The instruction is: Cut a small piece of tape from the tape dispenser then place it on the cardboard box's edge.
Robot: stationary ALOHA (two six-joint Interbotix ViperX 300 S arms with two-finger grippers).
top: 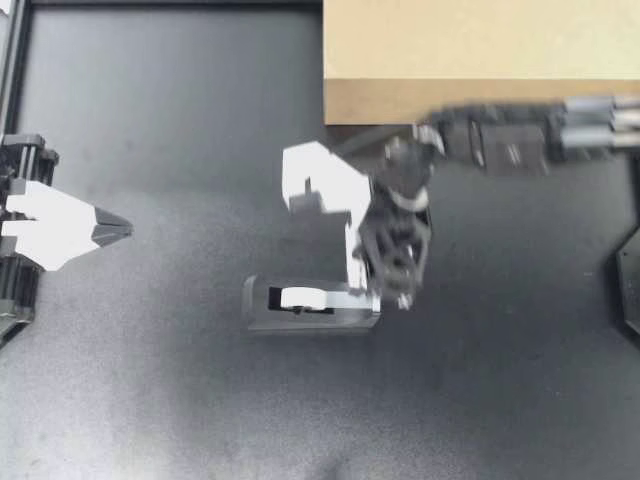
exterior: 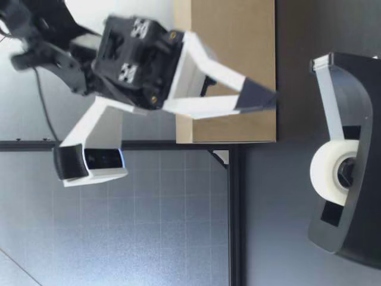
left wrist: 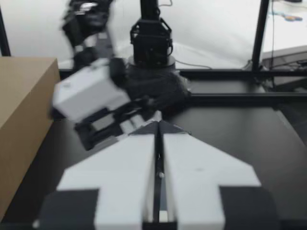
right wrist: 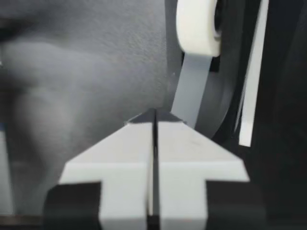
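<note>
Top view puts the cardboard box (top: pixel 480 60) along one edge of the black table (top: pixel 180 120). Its upper face is plain and closed, so whatever is inside is hidden. The tape dispenser (top: pixel 315 318) stands near the box but apart from it, cradling a white tape roll (top: pixel 305 297). My right gripper (top: pixel 370 288), blurred, hangs at the dispenser's end with its fingers pressed together and nothing visible between them. In the right wrist view a strip of tape (right wrist: pixel 189 91) runs from the roll just ahead of the tips. My left gripper (top: pixel 118 228) sits well apart, fingers together and empty.
</note>
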